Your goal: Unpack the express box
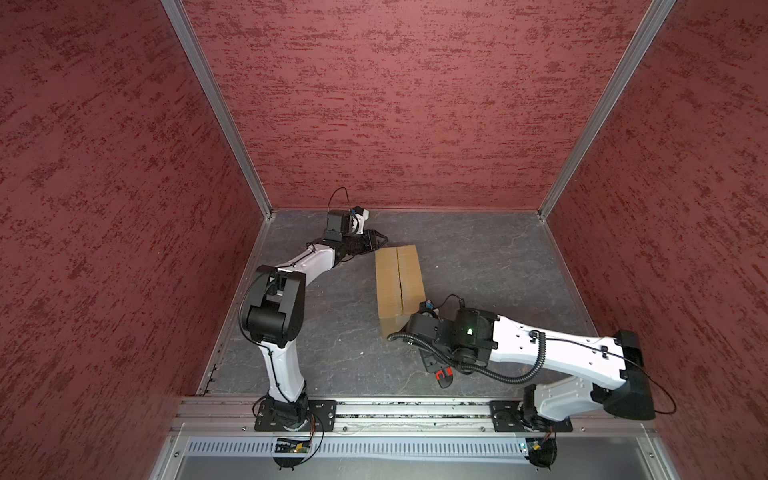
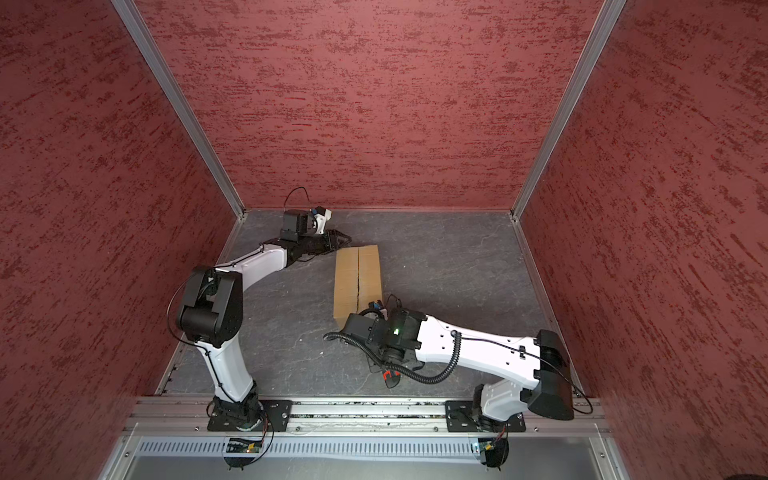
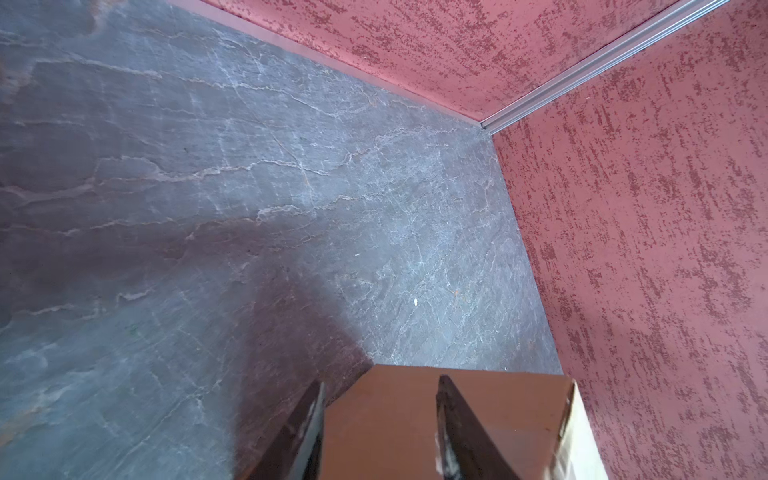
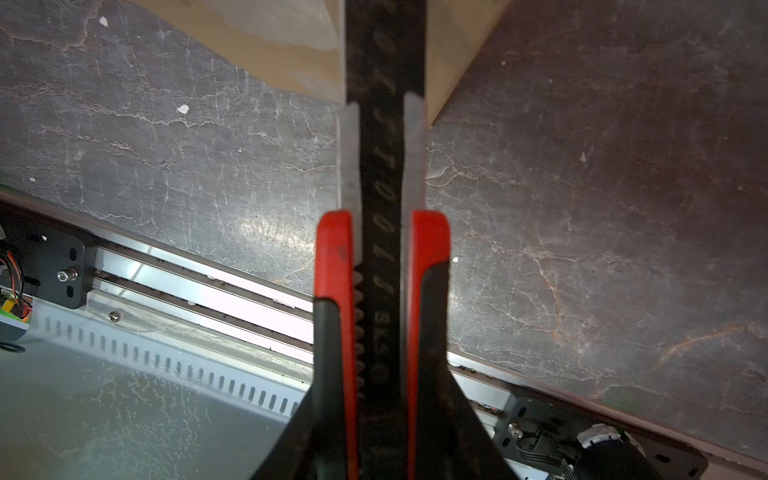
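The express box (image 1: 399, 282) (image 2: 357, 278) lies lengthwise on the grey slate floor with its flaps down, and a dark slit runs along the near half of its centre seam. My left gripper (image 1: 380, 240) (image 2: 343, 239) hovers at the box's far left corner. In the left wrist view its fingers (image 3: 381, 380) stand apart over a brown box face (image 3: 395, 424), open. At the box's near end, my right gripper (image 1: 436, 370) (image 4: 382, 332) is shut on a red-and-black utility knife (image 1: 444, 375) (image 2: 390, 376) (image 4: 382, 187). The knife's front reaches past the box's near corner (image 4: 270, 41).
Red textured walls (image 1: 395, 104) enclose the floor on three sides, and the back wall is close behind the left gripper. An aluminium rail (image 1: 395, 409) with both arm bases runs along the front edge. Bare floor (image 1: 498, 270) lies right of the box.
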{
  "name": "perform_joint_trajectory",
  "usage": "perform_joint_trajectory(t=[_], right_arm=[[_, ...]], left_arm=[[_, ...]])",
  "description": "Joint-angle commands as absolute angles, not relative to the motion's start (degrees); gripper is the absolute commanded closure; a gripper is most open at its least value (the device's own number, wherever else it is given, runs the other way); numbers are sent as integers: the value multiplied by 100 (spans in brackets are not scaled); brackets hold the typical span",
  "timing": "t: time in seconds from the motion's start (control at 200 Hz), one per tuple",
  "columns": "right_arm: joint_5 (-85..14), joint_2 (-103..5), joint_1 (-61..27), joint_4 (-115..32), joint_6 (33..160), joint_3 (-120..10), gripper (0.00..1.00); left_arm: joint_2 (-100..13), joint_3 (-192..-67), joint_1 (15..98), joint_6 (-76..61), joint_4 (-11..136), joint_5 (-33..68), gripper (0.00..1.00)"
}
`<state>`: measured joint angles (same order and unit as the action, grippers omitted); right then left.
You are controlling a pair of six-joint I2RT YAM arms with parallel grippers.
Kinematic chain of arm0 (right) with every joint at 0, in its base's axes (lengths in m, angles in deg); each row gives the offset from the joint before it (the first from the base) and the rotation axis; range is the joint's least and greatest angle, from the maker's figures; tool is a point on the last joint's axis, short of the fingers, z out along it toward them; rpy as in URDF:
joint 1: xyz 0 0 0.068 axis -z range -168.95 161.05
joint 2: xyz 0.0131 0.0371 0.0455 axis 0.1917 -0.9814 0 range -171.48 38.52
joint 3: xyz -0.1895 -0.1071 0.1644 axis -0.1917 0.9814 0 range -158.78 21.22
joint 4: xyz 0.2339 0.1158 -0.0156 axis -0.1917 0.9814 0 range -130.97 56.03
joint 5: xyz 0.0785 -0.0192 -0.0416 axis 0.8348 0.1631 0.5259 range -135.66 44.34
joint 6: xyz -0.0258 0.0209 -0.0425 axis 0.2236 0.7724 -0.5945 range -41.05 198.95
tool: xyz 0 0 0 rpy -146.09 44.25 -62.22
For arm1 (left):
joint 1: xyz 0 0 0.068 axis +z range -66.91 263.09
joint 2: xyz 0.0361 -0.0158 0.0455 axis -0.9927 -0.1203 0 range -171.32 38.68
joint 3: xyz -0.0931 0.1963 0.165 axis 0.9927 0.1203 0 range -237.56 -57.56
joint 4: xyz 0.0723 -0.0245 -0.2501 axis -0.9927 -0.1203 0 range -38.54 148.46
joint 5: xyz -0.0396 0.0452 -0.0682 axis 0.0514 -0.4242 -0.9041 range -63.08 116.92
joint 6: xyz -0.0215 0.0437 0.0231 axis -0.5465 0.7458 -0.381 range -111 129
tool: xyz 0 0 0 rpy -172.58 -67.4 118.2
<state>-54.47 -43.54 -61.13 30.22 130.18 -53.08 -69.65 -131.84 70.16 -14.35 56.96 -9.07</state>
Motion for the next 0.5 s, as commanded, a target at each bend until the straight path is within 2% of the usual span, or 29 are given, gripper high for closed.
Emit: perform_joint_trajectory(t=[0.0, 0.496], right_arm=[[-5682, -4217, -6066, 3091, 13208, -5335, 98], [-5774, -4231, -6063, 3283, 13222, -5397, 98]], left_arm=[[-6777, -13002, 6960, -1504, 5875, -1052, 56], [-6498, -12562, 6833, -1653, 6149, -1105, 57]])
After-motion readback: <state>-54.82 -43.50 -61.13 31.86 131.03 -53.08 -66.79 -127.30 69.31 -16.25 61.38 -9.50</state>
